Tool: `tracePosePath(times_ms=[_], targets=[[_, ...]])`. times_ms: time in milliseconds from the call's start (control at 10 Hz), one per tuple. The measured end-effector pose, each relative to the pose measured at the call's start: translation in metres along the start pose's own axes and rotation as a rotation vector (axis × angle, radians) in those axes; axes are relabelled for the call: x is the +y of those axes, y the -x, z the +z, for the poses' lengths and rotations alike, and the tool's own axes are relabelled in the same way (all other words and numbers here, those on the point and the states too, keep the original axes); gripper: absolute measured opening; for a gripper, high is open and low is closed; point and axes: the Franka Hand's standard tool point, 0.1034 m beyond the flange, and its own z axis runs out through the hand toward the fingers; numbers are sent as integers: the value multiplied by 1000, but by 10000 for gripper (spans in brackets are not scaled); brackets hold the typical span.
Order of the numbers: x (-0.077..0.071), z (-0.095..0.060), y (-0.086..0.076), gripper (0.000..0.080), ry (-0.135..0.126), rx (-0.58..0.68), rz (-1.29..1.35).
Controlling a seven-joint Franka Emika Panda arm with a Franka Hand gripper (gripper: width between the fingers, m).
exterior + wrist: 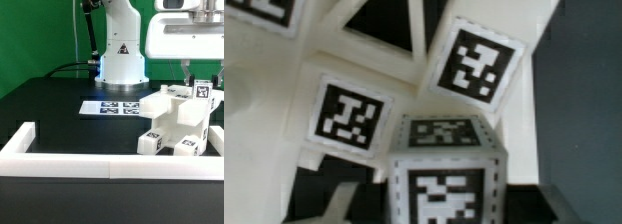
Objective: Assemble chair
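1. Where stuff is: the chair (178,120) is a half-built white clump on the black counter (50,115), over on the exterior view's right. It's pushed into the corner of the low white barrier wall (90,160). The marker board (112,105) lies flat just beside it toward the exterior view's left, and as far as I can see they're not touching.
2. Me: I hang right over the top of the clump, wrist pointing straight down. The highest bit is a short tagged post (203,90), and my jaws come down right at it. Around it, most likely.
3. Jaws: most likely pinching the post, though it's hard to see. The exterior view is too small at that spot, and the wrist view is all tags and white plastic with no clear tip showing.
4. Wrist view: a tagged block (441,175) sits really close under the camera, with a slanted panel with dark cut-outs (393,45) behind it. So the chair is straight below me and I don't need to reach sideways.
5. What the next move hangs on, my guess: the post's long axis runs roughly up-down, same line as my approach, so any grip or push goes vertically along it. There's only one arm here, so it's me either way
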Motion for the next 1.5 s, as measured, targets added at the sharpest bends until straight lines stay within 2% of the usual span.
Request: tracePosePath(times_ms=[500,1100,1200,1300,1400,1500], targets=[[-1,0,0,288,-1,-1,359],[-2,0,1,288,-2,-1,646],[-2,0,1,375,-2,-1,634],[-2,0,1,515,-2,-1,634],[-2,0,1,607,-2,-1,634],[-3,-4,0,607,-8,1,619]])
